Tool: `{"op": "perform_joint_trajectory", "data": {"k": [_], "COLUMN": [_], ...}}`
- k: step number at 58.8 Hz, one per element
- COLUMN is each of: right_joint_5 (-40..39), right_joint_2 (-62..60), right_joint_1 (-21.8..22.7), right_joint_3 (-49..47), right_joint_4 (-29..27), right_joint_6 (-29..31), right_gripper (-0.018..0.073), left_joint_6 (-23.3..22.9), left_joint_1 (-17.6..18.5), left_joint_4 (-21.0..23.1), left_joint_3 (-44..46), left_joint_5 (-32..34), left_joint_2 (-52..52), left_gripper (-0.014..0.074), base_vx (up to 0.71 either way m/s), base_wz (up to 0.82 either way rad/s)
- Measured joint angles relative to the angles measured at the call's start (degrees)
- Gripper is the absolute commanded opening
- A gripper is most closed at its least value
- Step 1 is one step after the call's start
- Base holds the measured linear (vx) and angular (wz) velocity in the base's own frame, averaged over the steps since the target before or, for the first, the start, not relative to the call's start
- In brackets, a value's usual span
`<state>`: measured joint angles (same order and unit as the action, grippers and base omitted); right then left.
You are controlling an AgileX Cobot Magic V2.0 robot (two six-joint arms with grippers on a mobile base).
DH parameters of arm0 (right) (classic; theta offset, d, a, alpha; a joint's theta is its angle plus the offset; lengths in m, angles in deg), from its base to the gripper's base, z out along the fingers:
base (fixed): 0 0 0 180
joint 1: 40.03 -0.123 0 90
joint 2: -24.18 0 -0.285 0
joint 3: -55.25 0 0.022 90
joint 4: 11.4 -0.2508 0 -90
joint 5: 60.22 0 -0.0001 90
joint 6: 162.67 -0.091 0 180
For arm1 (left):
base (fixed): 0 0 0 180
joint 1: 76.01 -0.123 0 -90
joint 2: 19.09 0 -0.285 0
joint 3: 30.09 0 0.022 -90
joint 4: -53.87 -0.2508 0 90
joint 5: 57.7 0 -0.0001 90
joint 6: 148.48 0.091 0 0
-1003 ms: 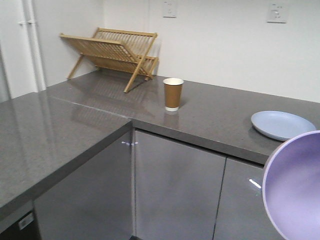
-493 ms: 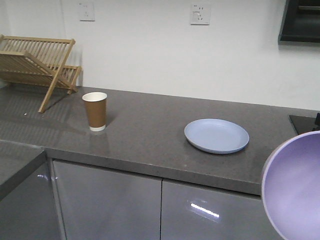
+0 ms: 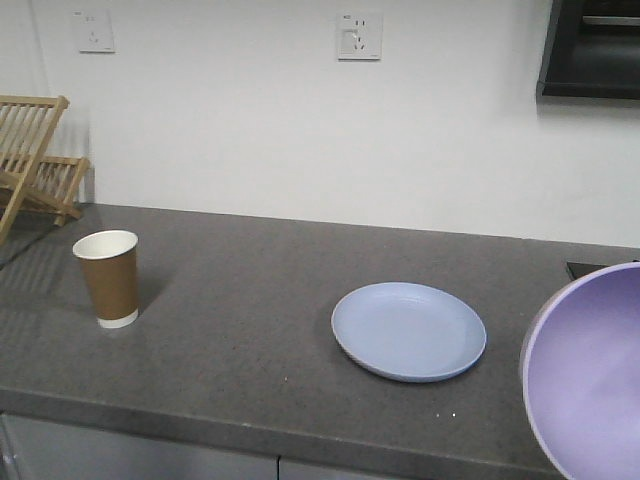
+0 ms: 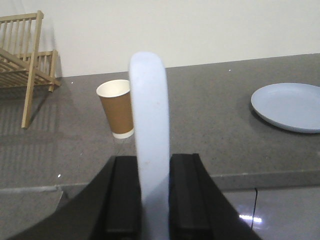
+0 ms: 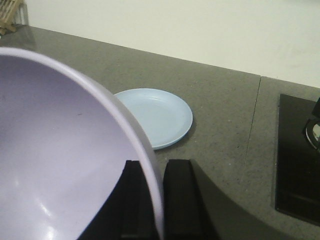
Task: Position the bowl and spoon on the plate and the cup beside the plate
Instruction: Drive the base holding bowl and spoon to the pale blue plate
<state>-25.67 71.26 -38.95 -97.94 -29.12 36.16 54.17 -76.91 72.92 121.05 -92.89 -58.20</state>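
Since the earlier frames your front view has swung along the bench [image 3: 250, 300]. That has carried the plate [image 3: 408, 330] from the right part of the picture toward its middle and the cup [image 3: 108, 278] to the far left. It has also left the wooden drying rack [image 3: 30, 150] cut by the left edge.

Your bowl [image 3: 590, 375] stays in the lower right corner, tilted on edge with its hollow facing the camera. It is off the plate and to the plate's right. Your right gripper [image 5: 156, 170] is closed on the bowl's rim, one finger on each side of the wall. From that wrist the plate lies flat on the bench beyond the rim.

Your left gripper [image 4: 152, 162] is clamped on the spoon [image 4: 150, 125], which stands upright between the fingers, rounded end up. The cup stands upright on the bench, well to the left of the plate and apart from it. A black hob [image 5: 297, 155] lies to the plate's right.
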Motion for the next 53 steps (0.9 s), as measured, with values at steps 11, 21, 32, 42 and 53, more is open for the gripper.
{"op": "perform_joint_trajectory", "data": {"k": [11,21,32,42,53], "right_joint_5": [0.0,0.0,0.0,0.0,0.0], "right_joint_2": [0.0,0.0,0.0,0.0,0.0], "right_joint_1": [0.0,0.0,0.0,0.0,0.0], "right_joint_3": [0.0,0.0,0.0,0.0,0.0], "right_joint_4": [0.0,0.0,0.0,0.0,0.0], "right_joint_6": [0.0,0.0,0.0,0.0,0.0], "right_gripper": [-0.0009,-0.0009,-0.0009,-0.0009,-0.0009], "left_joint_6": [0.0,0.0,0.0,0.0,0.0], "left_joint_1": [0.0,0.0,0.0,0.0,0.0], "left_joint_4": [0.0,0.0,0.0,0.0,0.0], "left_joint_3": [0.0,0.0,0.0,0.0,0.0], "left_joint_5": [0.0,0.0,0.0,0.0,0.0], "left_joint_2": [0.0,0.0,0.0,0.0,0.0], "left_gripper": [0.0004,0.0004,0.0004,0.0004,0.0004], "base_vx": [0.35,0.32,0.28,0.23,0.19], "base_wz": [-0.21,-0.24,-0.23,-0.23,-0.18]}}
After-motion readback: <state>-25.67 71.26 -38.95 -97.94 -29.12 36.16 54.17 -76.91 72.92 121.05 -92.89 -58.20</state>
